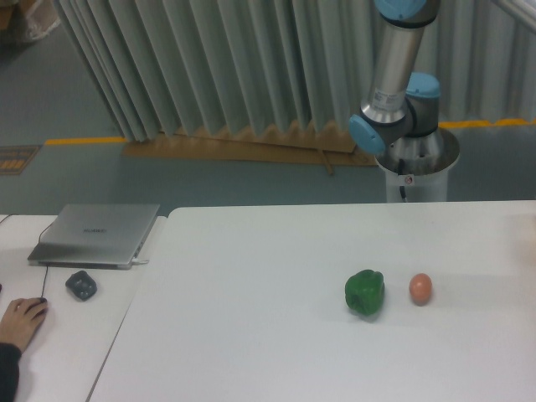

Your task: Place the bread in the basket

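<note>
Bread and basket: neither in view, gripper out of frame so its state cannot be told; table [276, 251] holds green pepper [365, 292] beside egg [420, 288]; advisable first to locate the loaf, not mistaking the egg for it.

Green pepper [364, 292], orange-brown egg [420, 288], white table [276, 335], silver laptop [95, 234], silver-and-blue arm [395, 84].

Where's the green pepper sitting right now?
The green pepper sits on the white table, toward the right of the camera view, just left of the small orange-brown egg and apart from it.
</note>
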`<state>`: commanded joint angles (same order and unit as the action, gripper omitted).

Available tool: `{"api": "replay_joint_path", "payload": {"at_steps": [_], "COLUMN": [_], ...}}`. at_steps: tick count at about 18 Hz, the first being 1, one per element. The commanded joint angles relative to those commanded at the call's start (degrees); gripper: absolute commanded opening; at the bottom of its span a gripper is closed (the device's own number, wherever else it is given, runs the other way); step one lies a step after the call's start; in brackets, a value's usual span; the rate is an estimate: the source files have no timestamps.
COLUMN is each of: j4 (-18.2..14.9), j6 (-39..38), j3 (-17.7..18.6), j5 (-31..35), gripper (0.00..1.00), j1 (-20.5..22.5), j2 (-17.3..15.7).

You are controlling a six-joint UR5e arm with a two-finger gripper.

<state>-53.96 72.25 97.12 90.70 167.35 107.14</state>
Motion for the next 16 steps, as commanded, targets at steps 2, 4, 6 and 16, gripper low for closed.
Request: {"api": "replay_joint_path", "payload": {"at_steps": [2, 4, 6, 16], "j4": [-0.09, -0.09, -0.18, -16.95], "j6": [-0.09, 0.09, 0.09, 23.07], "j3": [0.00, -0.09, -0.26, -9.66], "j5": [0.18, 0.26, 0.26, 0.70], "gripper": [1.00, 1.00, 1.00, 1.00], "j1": [-1.32, -2.20, -3.08, -5.90], "j2": [-0.17, -0.35, -0.96, -4.83]}}
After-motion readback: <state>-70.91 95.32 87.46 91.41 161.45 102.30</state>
